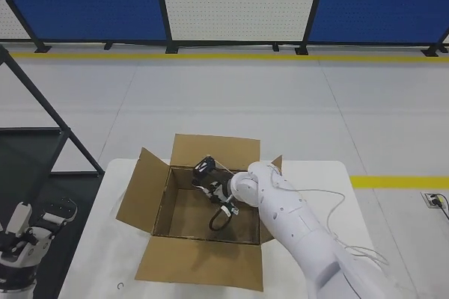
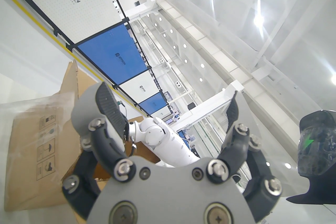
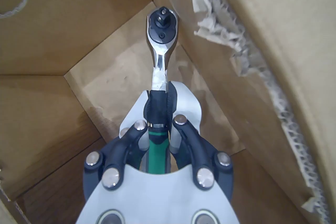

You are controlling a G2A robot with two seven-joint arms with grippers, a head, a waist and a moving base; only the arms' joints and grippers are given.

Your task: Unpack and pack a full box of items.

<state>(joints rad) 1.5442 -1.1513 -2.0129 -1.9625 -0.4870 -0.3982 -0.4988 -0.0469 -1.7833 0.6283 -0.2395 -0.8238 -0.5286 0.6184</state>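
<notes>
Deep inside box, right fingers gripping ratchet

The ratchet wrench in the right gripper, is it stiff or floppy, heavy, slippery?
The ratchet wrench looks like polished steel, so it is probably rigid and heavy for its size. The right gripper clamps its dark handle with the head far out, so it may pivot in the grip. The shiny shank looks slippery; the handle likely holds better.

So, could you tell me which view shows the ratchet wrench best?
The right wrist view: the ratchet wrench is clear, handle clamped in the right gripper. From above, the arm covers it; the left wrist view faces the ceiling and far walls.
</notes>
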